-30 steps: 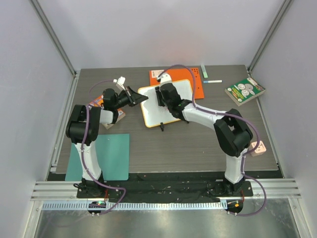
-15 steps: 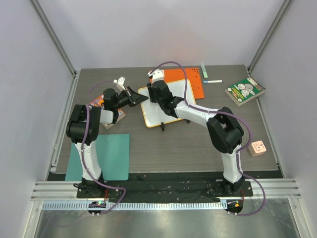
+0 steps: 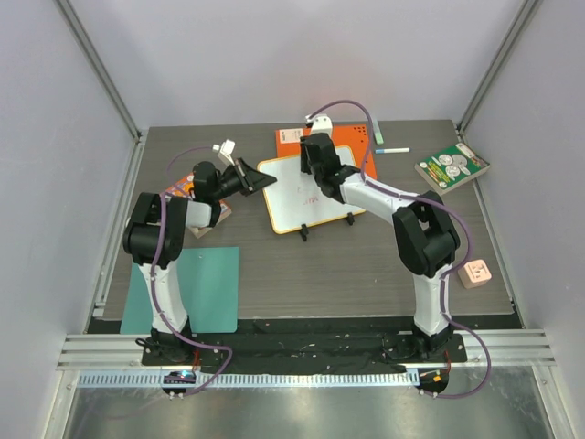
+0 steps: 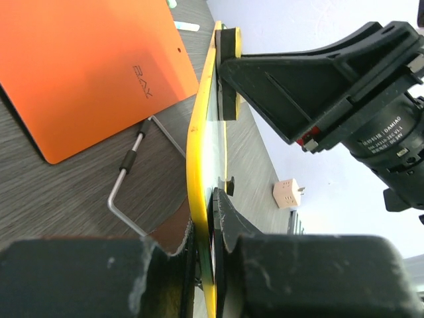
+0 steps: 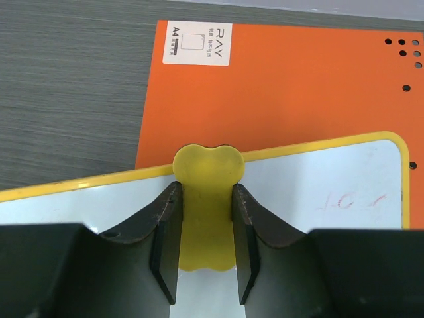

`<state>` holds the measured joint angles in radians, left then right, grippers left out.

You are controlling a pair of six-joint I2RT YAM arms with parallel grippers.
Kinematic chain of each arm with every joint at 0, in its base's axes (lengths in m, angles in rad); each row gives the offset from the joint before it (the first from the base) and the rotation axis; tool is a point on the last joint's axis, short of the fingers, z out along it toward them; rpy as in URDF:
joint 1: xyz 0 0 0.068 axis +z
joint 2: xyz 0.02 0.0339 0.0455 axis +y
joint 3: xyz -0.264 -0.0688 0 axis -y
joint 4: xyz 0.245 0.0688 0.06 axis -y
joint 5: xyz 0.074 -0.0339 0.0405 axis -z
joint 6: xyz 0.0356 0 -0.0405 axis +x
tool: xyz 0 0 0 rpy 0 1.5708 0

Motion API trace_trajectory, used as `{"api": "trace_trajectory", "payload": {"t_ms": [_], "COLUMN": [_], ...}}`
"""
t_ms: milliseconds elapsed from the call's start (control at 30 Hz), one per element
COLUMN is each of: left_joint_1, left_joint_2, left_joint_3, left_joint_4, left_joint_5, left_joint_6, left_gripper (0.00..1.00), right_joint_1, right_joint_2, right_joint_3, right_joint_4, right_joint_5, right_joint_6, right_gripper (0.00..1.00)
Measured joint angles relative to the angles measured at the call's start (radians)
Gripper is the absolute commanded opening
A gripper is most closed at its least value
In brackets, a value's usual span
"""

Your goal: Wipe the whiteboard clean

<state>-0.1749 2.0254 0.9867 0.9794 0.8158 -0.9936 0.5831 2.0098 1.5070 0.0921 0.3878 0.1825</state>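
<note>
The whiteboard [image 3: 302, 208] stands tilted on its black feet at mid table, with faint red writing [image 5: 358, 199] on its white face. My left gripper [image 3: 263, 180] is shut on the board's left edge; in the left wrist view the yellow rim [image 4: 197, 152] runs between its jaws [image 4: 212, 255]. My right gripper [image 3: 318, 174] is shut on a yellow eraser [image 5: 207, 212], which is pressed flat on the whiteboard [image 5: 318, 225] at its far rim. The same eraser [image 4: 228, 66] shows edge-on against the board in the left wrist view.
An orange panel [image 3: 355, 146] lies flat right behind the board. A green book [image 3: 452, 167], a marker [image 3: 393, 149] and a small beige plug adapter [image 3: 476, 273] lie to the right. A teal mat [image 3: 196, 288] lies at the near left.
My right gripper has swept the eraser left across the board, then back right and up to the far rim. The board has shifted slightly. My left gripper keeps its hold.
</note>
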Motion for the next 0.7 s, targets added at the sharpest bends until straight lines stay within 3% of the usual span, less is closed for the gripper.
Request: {"api": "trace_trajectory", "payload": {"t_ms": [367,700], "left_joint_1": [-0.001,0.0], "left_joint_2": [-0.003,-0.003], "left_joint_3": [0.0,0.0], "left_joint_4": [-0.005,-0.006], "left_joint_5": [0.015,0.023], "left_joint_6": [0.004,0.011], "left_gripper": [0.0,0.0], "right_joint_1": [0.028,0.151], "right_joint_2": [-0.011,-0.116], "right_joint_3": [-0.028,-0.216], "right_joint_4": [0.029,0.035], "right_joint_5": [0.026,0.059], "right_joint_6": [-0.014,-0.024], "right_gripper": [0.01,0.02]}}
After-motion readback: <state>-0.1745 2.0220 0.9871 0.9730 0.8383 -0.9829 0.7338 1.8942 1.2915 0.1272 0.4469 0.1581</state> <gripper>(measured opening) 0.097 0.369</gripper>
